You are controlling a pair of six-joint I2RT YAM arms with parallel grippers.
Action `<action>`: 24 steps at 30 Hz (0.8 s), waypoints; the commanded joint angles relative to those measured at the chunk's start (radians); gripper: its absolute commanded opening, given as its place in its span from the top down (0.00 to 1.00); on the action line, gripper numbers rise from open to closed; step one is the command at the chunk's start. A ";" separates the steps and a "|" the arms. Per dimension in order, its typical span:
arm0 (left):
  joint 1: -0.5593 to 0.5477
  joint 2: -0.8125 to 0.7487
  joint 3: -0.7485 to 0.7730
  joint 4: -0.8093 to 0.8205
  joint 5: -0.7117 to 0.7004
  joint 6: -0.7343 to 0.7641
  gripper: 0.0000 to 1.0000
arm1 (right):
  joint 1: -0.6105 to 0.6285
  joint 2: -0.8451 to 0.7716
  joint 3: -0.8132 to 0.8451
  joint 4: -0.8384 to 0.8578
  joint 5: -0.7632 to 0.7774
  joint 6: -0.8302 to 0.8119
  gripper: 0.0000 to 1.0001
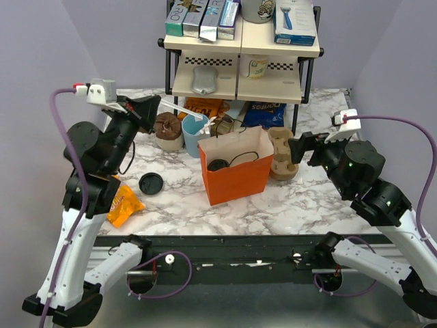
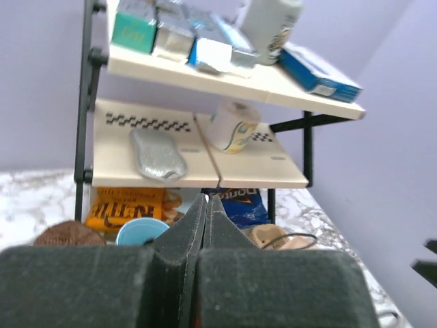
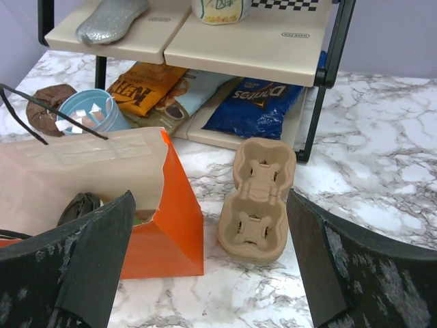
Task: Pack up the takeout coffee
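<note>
Left gripper [image 2: 207, 205] is fully shut, fingers pressing together, gripping nothing, moving above the left side of the table [image 1: 307, 198]. Right gripper [image 1: 300, 149] is standing wide open, holding nothing, and facing the carrier [image 3: 258, 198], which is just beside the bag [image 1: 235, 179]. The coffee [image 1: 218, 165] is sitting inside the bag, its black lid showing, apart from both grippers.

Bright, even light, soft shadows; left claw [image 2: 207, 201] blurred at close range.
</note>
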 commanded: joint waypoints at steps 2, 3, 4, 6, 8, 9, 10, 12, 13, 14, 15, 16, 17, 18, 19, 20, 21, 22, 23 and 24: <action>-0.005 -0.051 0.126 -0.051 0.264 0.090 1.00 | 0.004 -0.024 -0.031 0.038 0.033 -0.020 0.00; -0.005 -0.050 0.138 -0.052 0.293 0.087 1.00 | 0.004 -0.027 -0.035 0.038 0.033 -0.015 0.00; -0.005 -0.044 0.150 -0.049 0.327 0.087 1.00 | 0.004 -0.032 -0.039 0.038 0.030 -0.015 0.00; -0.005 -0.033 0.173 -0.033 0.439 0.066 1.00 | 0.004 -0.047 -0.045 0.040 0.028 -0.012 0.00; -0.005 -0.007 0.174 0.000 0.531 0.027 1.00 | 0.004 -0.058 -0.048 0.035 0.030 -0.014 0.00; -0.006 0.002 0.169 0.032 0.621 0.024 1.00 | 0.004 -0.062 -0.049 0.035 0.033 -0.014 0.00; -0.011 0.021 0.161 0.055 0.645 0.018 1.00 | 0.004 -0.065 -0.052 0.035 0.033 -0.014 0.00; -0.050 0.041 0.151 0.075 0.656 0.025 1.00 | 0.004 -0.073 -0.055 0.033 0.038 -0.015 0.00; -0.075 0.065 0.157 0.063 0.631 0.047 1.00 | 0.004 -0.075 -0.057 0.030 0.036 -0.015 0.00; -0.104 0.079 0.175 0.047 0.593 0.070 1.00 | 0.004 -0.076 -0.057 0.029 0.036 -0.015 0.00; -0.192 0.096 0.192 -0.003 0.555 0.134 1.00 | 0.004 -0.078 -0.057 0.027 0.036 -0.011 0.00; -0.231 0.133 0.209 -0.031 0.474 0.165 1.00 | 0.004 -0.078 -0.057 0.021 0.036 -0.007 0.00; -0.271 0.154 0.239 -0.049 0.447 0.185 1.00 | 0.004 -0.078 -0.060 0.020 0.036 -0.003 0.00; -0.314 0.173 0.256 -0.078 0.427 0.199 1.00 | 0.003 -0.079 -0.062 0.017 0.041 0.002 0.00; -0.333 0.215 0.272 -0.094 0.412 0.229 1.00 | 0.004 -0.081 -0.066 0.012 0.039 0.006 0.00; -0.350 0.236 0.301 -0.108 0.359 0.242 1.00 | 0.004 -0.082 -0.071 0.010 0.038 0.009 0.00; -0.366 0.258 0.316 -0.141 0.329 0.257 1.00 | 0.004 -0.084 -0.072 0.009 0.038 0.020 0.00; -0.397 0.297 0.328 -0.155 0.305 0.289 1.00 | 0.004 -0.087 -0.075 0.004 0.038 0.022 0.00; -0.409 0.315 0.353 -0.170 0.257 0.299 1.00 | 0.004 -0.088 -0.078 0.004 0.033 0.023 0.00; -0.422 0.332 0.365 -0.196 0.243 0.312 1.00 | 0.004 -0.090 -0.081 0.004 0.031 0.026 0.00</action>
